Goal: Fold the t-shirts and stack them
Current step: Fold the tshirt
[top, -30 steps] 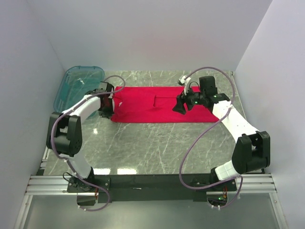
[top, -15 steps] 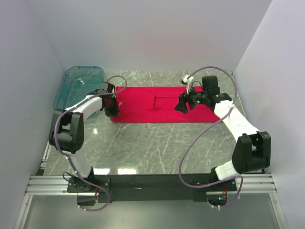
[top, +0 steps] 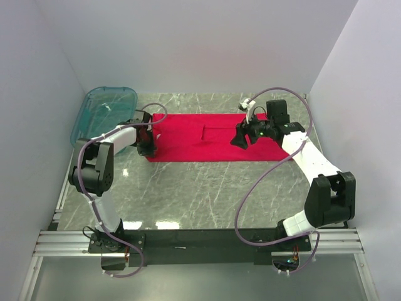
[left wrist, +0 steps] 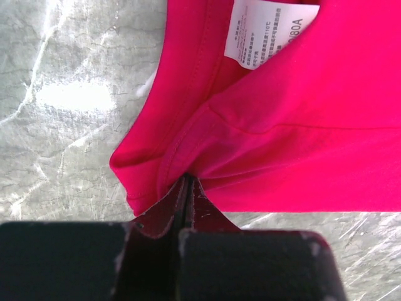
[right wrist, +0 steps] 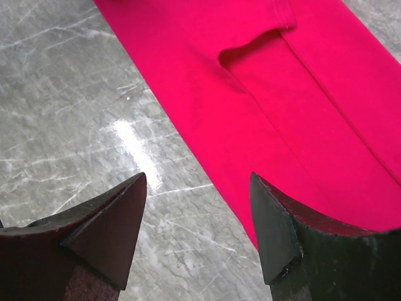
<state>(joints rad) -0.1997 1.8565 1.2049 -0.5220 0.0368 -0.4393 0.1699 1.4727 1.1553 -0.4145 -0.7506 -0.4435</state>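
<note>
Shirt: The bright red short-sleeved cloth t-shirt (top: 207, 145) lay as a long flat band across the far half of the grey marbled desk (top: 200, 194). Its left end was near the see-through teal plastic tub (top: 103, 113) but apart from it.
Left hand: The left hand (top: 149, 147) had its fingers together, clamped on a pinch of red cloth at the shirt's near-left corner, close to the white neck label (left wrist: 269, 31).
Just changed: Within the last second these fingers finished closing. The left hand had slid a little rightward onto the shirt's edge, and the arm's elbow had swung in over the desk.
Right hand: The right hand (top: 242, 137) had its fingers apart and held nothing. It hovered over the near edge of the shirt's right half, one fingertip above bare desk and the other above cloth.
Against the earlier frame: The right hand had drifted only slightly toward the back, its gap unchanged. The shirt's left edge looked drawn in less.
Meaning for the task: One corner seemed secured and the other was not yet taken. The fold had probably not begun, and nothing was stacked.
</note>
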